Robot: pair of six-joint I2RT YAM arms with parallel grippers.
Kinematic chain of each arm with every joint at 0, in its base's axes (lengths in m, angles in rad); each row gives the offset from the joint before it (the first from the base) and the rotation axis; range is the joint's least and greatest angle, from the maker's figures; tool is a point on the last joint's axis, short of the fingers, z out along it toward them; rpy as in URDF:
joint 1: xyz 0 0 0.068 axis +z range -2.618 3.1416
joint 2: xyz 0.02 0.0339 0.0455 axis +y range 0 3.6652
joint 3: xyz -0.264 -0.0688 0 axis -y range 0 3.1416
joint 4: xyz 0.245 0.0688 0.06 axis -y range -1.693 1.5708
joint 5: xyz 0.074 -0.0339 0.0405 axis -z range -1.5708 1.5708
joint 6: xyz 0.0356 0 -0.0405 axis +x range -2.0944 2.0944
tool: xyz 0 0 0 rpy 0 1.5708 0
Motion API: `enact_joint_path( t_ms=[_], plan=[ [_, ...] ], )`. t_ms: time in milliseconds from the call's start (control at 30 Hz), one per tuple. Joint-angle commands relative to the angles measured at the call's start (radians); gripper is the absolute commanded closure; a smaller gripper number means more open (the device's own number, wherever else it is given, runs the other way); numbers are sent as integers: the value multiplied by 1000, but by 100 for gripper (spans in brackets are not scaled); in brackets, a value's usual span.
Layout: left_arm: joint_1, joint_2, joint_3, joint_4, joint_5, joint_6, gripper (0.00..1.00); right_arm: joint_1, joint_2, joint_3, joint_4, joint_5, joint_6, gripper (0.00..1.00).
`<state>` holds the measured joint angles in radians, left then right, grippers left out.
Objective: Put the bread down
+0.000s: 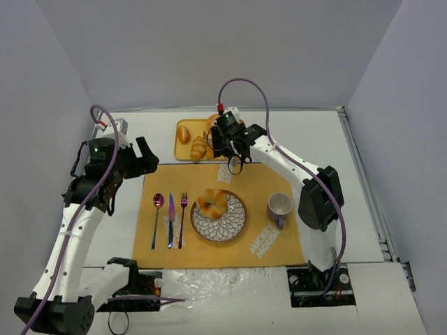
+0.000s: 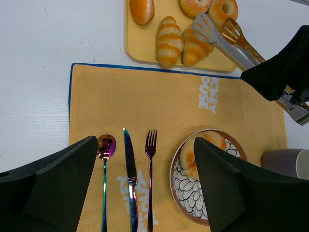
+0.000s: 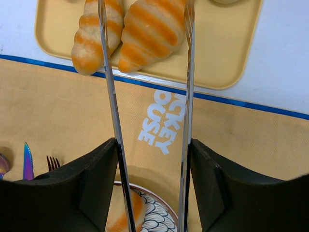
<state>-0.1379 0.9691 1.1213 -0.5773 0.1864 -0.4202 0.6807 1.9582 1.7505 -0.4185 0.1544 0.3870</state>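
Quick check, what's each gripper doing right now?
Left gripper: open, empty.
Right gripper: closed on the tongs.

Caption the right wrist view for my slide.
Right gripper holding silver metal tongs spread over a striped golden bread roll on the yellow tray.

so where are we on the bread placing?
Done: one bread sits on the plate. In hand: right gripper holds tongs, their arms straddling a striped roll on the tray. To do: grip, lift, carry it to the plate.
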Motion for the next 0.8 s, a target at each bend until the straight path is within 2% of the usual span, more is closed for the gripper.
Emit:
enact_joint_path(
  t_ms=[0,767],
  plan=[
    [4,2,20,67,6,3,23,-11,4,47,48,-13,4,45],
    [4,2,20,67,7,4,23,-18,42,25,59,-2,5,46]
  ],
)
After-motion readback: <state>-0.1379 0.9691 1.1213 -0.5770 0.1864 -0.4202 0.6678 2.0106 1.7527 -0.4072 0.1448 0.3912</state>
